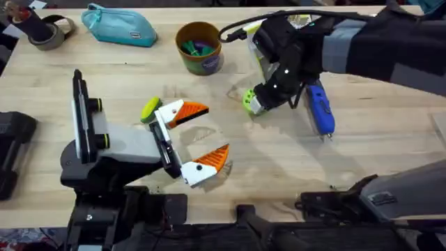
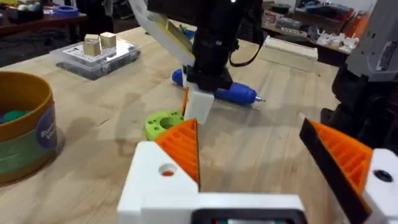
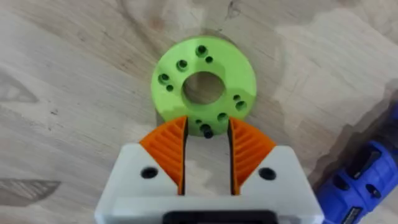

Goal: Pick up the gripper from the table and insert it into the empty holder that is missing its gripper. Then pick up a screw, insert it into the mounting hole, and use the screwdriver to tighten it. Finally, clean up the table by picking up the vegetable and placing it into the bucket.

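Screw (image 3: 207, 131): a small dark screw stands in one of the rim holes of the green ring, on the side nearest the right wrist camera, between the fingertips. I judge that it is seated there to wait for tightening.
Green ring (image 3: 204, 87): lies flat on the tabletop (image 1: 376, 167), right of the middle and nearer the far edge than the near one. With its central bore and small holes facing up, it reads as the mounting piece.
Right gripper (image 3: 208, 122): points down over the ring's rim, its fingers narrow and one either side of the screw. There is a gap to each pad, so it looks to be steadying or just letting go rather than clamping.
Left gripper (image 1: 217, 130): hangs low over the middle of the tabletop toward the near edge. Its fingers are spread wide and hold nothing, probably waiting clear of the work.
Screwdriver (image 1: 320, 108): lies flat just to the right of the ring, with its bit toward the near edge. It is within easy reach of the right arm for the tightening step.
Bucket (image 1: 198, 47): stands upright near the far edge, about the middle, with coloured items already inside. It sits well apart from the ring, so it will not obstruct the screw work.
Stage: I judge that the screw is placed and driving comes next, with the clean-up to follow.
Risk: the screw may tip or hop out if the fingers brush it on lifting.
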Robot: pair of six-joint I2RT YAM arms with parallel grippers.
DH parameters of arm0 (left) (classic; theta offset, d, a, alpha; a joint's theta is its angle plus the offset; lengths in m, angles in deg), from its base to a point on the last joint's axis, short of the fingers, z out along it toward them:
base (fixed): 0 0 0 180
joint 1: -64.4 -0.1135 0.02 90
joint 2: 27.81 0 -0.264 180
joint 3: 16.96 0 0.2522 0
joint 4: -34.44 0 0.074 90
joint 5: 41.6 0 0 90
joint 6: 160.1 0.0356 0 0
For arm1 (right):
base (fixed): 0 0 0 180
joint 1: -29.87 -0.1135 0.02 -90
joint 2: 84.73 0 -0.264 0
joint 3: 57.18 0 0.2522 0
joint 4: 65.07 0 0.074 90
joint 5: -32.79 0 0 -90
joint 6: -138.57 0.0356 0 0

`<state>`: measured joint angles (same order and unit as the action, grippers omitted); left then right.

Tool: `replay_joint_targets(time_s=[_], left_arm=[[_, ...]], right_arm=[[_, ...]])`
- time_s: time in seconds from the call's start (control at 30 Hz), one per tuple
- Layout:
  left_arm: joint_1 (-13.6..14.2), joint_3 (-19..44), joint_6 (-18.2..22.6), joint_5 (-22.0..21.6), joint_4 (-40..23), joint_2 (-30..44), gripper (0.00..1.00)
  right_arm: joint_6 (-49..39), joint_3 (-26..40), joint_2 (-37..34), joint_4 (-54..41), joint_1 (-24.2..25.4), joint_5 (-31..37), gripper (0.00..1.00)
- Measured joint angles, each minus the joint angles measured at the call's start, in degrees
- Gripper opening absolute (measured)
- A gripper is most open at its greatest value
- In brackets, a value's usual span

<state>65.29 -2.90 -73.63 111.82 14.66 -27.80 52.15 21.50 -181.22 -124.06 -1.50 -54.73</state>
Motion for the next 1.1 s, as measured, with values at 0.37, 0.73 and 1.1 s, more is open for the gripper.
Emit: replay_joint_targets(time_s=[0.37, 0.73, 1.1], left_arm=[[0.0, 0.0, 0.0, 0.0, 0.0, 0.0, 0.988], [0.0, 0.0, 0.0, 0.0, 0.0, 0.0, 0.987], [0.0, 0.0, 0.0, 0.0, 0.0, 0.0, 0.986]], right_arm=[[-0.2, 0.0, 0.0, 0.0, 0.0, 0.0, 0.207], [-0.2, 0.0, 0.0, -0.2, 0.0, 0.0, 0.133], [-0.4, 0.0, 0.0, -0.3, 0.0, 0.0, 0.007]])
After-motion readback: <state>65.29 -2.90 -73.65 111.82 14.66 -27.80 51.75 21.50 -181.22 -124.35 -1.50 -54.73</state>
